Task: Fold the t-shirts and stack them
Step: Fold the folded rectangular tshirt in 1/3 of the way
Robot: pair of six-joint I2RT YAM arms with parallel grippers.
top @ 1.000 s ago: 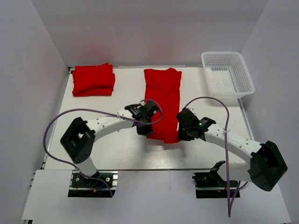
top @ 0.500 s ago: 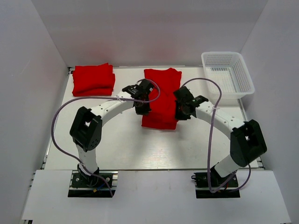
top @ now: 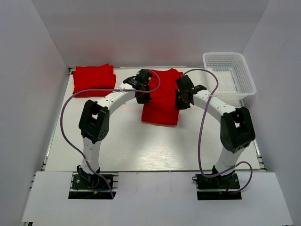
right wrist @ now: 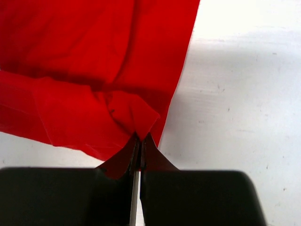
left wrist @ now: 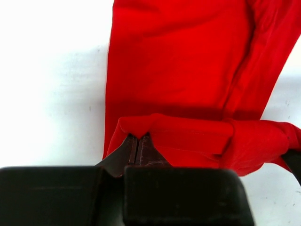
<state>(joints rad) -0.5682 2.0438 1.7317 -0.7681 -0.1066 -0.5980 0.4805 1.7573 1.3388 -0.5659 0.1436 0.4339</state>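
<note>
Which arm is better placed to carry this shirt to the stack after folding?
Left, likely. The left gripper holds the shirt at the edge nearest the stack; the right gripper holds the basket side.

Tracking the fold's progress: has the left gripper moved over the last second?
Yes. The left gripper, shut on the middle t-shirt hem, has gone toward the back wall, from well nearer than the folded stack to level with it.

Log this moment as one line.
step: folding; left gripper: jaws shut on t-shirt; right gripper: jaws shut on t-shirt; folded stack: far-left
</note>
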